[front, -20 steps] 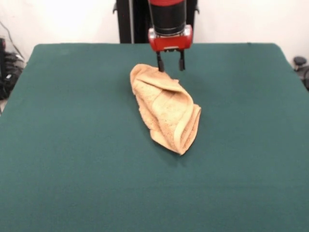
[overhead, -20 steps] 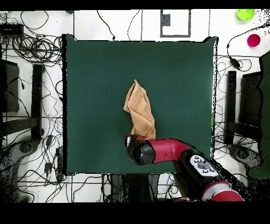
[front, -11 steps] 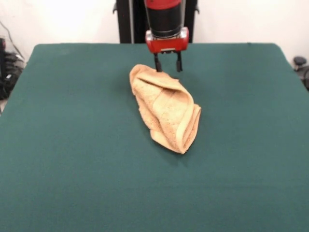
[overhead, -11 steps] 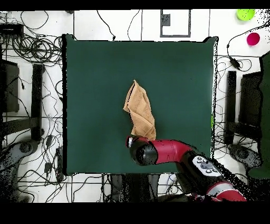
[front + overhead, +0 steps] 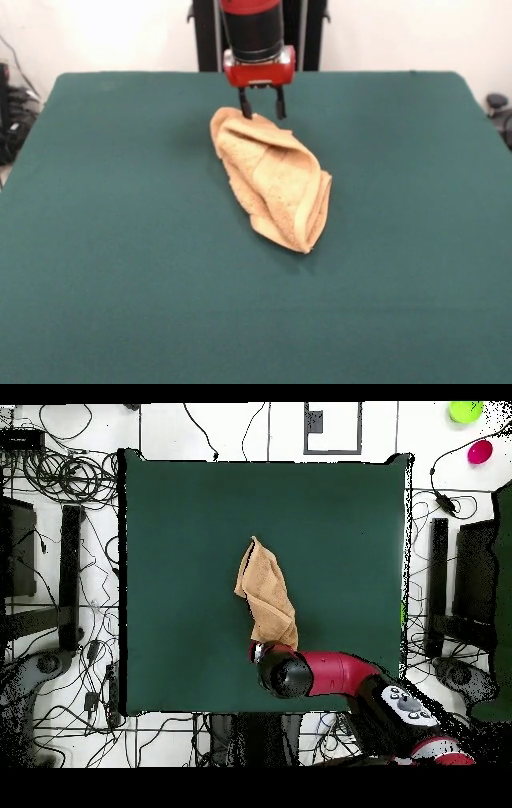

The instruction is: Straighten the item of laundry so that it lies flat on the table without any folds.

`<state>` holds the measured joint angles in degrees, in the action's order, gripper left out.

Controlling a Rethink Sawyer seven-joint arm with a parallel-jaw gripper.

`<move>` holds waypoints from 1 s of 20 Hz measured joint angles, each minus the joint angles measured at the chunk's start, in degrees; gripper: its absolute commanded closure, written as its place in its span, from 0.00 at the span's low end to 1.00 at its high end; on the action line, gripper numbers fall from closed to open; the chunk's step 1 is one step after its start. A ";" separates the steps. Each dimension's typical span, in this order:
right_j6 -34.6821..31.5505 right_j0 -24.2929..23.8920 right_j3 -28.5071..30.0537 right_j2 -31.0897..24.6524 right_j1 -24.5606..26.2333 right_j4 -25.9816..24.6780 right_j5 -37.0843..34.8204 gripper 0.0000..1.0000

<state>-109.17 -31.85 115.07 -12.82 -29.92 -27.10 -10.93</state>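
Observation:
The item of laundry (image 5: pixel 272 180) is a tan-orange terry towel, folded and bunched into a long crumpled wedge on the dark green table (image 5: pixel 120 240). It runs from the far middle toward the near right in the front view. In the overhead view the item of laundry (image 5: pixel 267 593) lies near the table (image 5: pixel 180 524) centre, slanting toward the arm. My gripper (image 5: pixel 261 110) hangs at the towel's far end, open, with its two black fingers (image 5: pixel 245 104) right of that end's tip in the front view. From above, the red arm's wrist hides the gripper.
Cables, stands and dark equipment ring the table in the overhead view. A green round object (image 5: pixel 465 411) and a pink one (image 5: pixel 480 451) lie on the floor beyond a far corner. The red arm (image 5: pixel 340 674) reaches in over the table's robot-side edge.
The gripper has slid left in the front view along the towel's far end and now sits nearer its far tip. The towel's far end has shifted slightly left; the fingers stay open.

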 measured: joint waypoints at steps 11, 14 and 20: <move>0.00 -5.03 1.27 -3.01 -4.30 -0.02 -0.97 0.00; 0.00 -6.62 1.33 -3.46 -5.94 -0.02 -1.53 0.00; 0.00 -6.23 1.35 -3.49 -6.68 -0.30 -1.54 0.00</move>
<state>-109.17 -38.08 116.42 -16.31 -36.59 -27.39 -12.47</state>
